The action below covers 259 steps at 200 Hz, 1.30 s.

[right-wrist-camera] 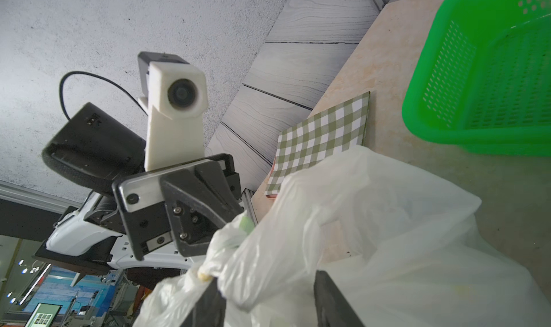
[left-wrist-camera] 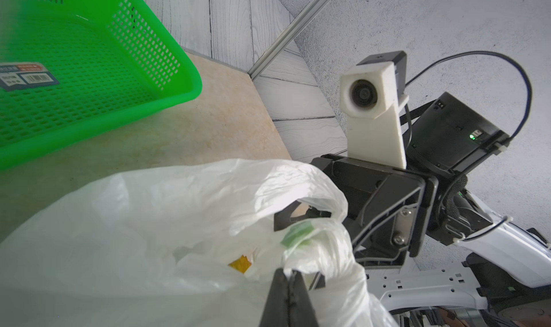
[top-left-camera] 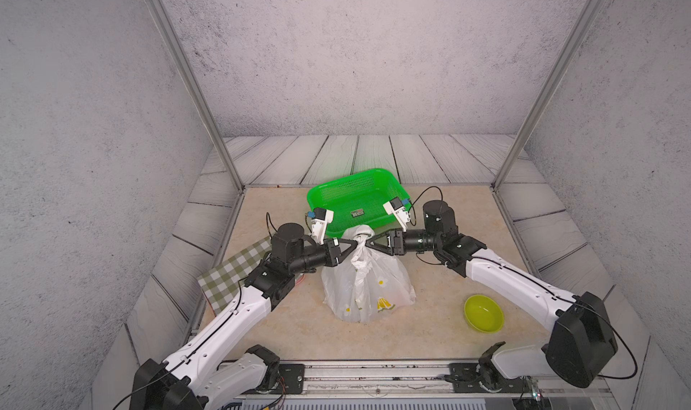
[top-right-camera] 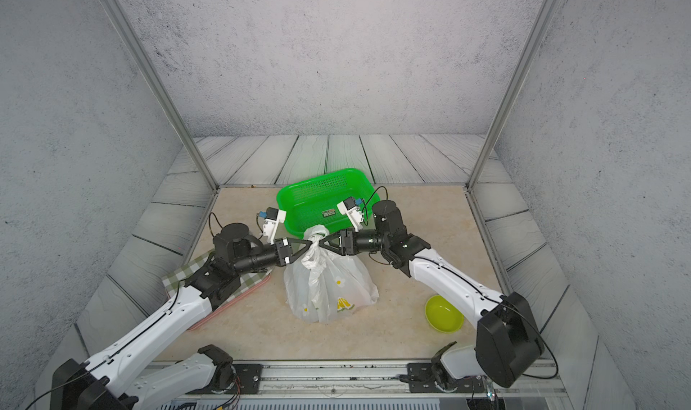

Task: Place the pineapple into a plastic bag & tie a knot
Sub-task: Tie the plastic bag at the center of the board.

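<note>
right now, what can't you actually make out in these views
pineapple: unseen in every view, plastic bag film hides it
knot: tightness unclear in both top views, left gripper and right gripper crowd it
label in the green basket: tiny in top views, blurred in left wrist view
checked board: partly under the left arm in top views

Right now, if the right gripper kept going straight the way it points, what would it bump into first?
The knot at the top of the plastic bag: the right gripper points straight at it with open jaws. Just behind, it seems, comes the left gripper, pinching the same bunch.
</note>
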Tool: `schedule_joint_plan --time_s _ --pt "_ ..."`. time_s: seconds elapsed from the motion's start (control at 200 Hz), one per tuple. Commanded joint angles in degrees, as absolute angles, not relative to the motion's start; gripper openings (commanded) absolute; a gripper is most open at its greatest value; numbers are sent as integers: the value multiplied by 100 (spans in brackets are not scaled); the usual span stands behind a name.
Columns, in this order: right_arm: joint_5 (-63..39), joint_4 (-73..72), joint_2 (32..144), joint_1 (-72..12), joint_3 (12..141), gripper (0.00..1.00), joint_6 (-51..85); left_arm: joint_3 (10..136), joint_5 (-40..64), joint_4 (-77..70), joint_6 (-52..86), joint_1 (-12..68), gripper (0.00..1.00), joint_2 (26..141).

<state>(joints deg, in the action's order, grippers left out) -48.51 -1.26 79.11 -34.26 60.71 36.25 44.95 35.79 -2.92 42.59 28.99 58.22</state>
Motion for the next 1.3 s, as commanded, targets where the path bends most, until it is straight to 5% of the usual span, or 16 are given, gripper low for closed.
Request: schedule_joint_plan --time_s 0.0,0.36,0.796,0.951,1.291 --pt "-4720 545 7669 -3420 6275 55 3114 4796 3340 39 3795 2874 0 5630" --pt "-3994 1744 6683 -3423 6205 78 3044 5114 3042 658 3216 2874 0 5536" --pt "-3954 1737 7189 -3899 6505 84 3608 5266 3126 782 3084 2874 0 5633" --pt "-3952 1565 7354 -4106 6593 81 3655 5256 3136 819 3056 2874 0 5615" --pt "-4214 1415 7512 -4253 6721 53 3652 5215 3186 818 3055 2883 0 5584"
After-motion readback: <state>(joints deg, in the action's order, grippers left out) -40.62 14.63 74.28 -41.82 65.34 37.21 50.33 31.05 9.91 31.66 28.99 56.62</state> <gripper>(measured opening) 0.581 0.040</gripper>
